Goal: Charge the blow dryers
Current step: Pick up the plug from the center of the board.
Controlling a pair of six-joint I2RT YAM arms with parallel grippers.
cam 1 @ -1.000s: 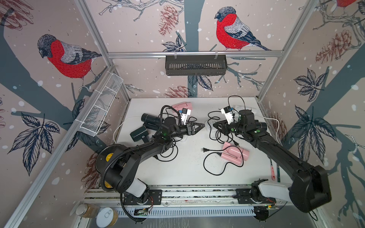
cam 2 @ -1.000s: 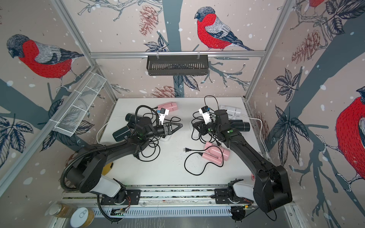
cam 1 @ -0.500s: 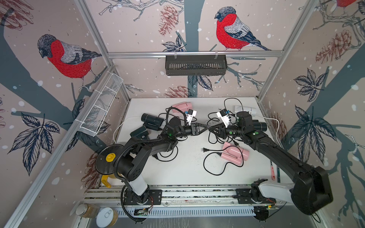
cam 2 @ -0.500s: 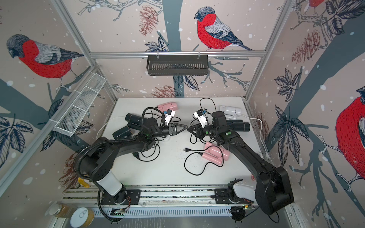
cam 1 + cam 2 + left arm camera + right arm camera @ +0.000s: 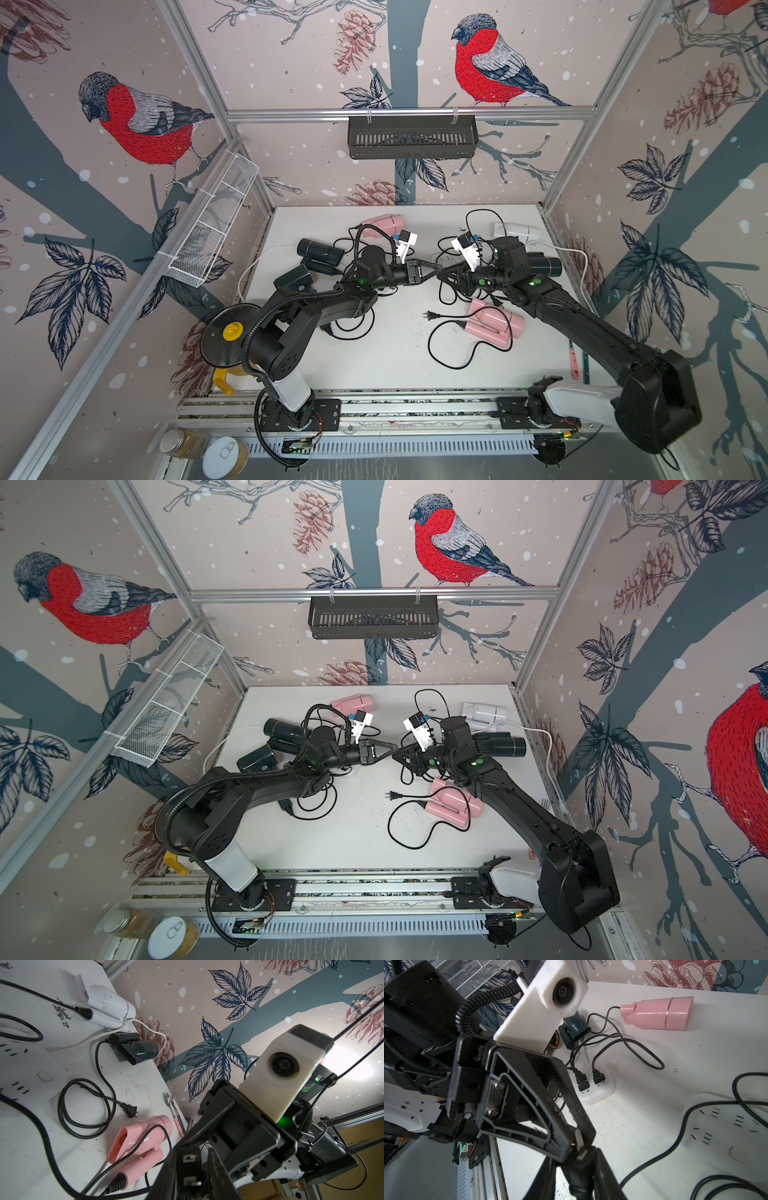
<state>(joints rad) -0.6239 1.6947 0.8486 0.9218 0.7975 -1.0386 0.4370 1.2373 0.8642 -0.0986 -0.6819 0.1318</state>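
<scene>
Plug (image 5: 578, 1178) — black, 2 flat metal prongs, clamped by left tool (image 5: 434, 269) and right tool (image 5: 449, 276)

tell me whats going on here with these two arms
The two arms meet in the middle over one black plug: the right gripper holds it and the left gripper is pinched on it too, like a handover. Three cords already sit in a white power strip; another plug lies loose beside a pink dryer.
</scene>
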